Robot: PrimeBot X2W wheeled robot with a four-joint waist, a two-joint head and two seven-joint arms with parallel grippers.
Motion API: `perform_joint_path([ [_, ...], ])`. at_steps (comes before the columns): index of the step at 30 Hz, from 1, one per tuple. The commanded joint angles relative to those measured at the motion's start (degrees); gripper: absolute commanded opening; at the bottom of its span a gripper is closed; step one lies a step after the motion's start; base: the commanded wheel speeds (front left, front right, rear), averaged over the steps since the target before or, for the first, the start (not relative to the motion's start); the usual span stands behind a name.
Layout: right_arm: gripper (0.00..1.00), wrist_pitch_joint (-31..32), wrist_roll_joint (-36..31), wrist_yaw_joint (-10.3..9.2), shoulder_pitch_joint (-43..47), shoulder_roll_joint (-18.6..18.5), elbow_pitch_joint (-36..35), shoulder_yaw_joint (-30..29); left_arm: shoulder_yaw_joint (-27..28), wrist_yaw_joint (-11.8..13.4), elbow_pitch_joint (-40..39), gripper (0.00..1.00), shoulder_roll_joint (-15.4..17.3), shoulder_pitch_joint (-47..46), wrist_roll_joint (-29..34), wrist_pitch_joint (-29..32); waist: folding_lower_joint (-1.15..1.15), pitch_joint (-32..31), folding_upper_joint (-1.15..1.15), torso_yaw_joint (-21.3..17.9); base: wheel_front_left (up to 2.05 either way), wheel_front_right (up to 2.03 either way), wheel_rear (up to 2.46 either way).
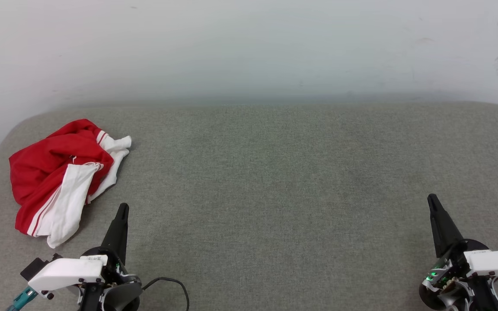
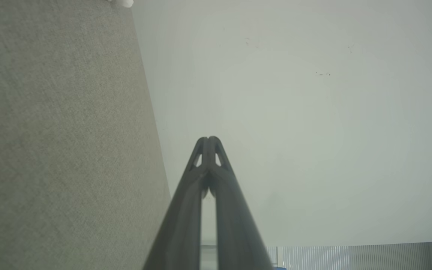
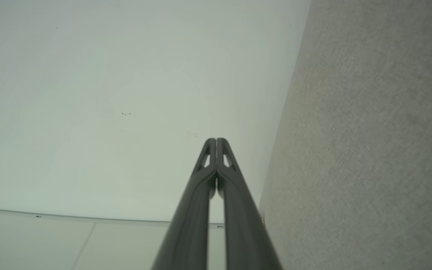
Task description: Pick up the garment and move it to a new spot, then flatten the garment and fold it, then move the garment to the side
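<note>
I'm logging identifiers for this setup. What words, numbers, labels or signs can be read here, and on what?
No text can be read.
A small label on the white cover behind the left gripper: too small to read.
The garment, crumpled on the grey surface: no print shows on its visible folds.

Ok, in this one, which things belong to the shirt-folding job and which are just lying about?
Job:
- garment, crumpled at the far left
- left gripper, shut, close to it but not touching
- right gripper, shut, far off on the other side

Lying about:
- black cable, looping by the left gripper's base
- grey padded surface
- pale wall behind
</note>
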Motion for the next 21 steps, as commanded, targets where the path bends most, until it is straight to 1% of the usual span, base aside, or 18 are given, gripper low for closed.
perform_joint_path([
  [1,0.0,0.04,0.23,-0.02,-0.68,0.1,0.04,0.03,0.15,-0.27,-0.08,0.0,-0.08,-0.33,0.01,0.13,0.0,0.0,0.0,0.0,0.0,0.0,0.0],
  [21,0.0,0.04,0.23,-0.02,-0.68,0.1,0.04,0.03,0.14,-0.27,-0.08,0.0,-0.08,-0.33,0.0,0.12,0.0,0.0,0.0,0.0,0.0,0.0,0.0],
])
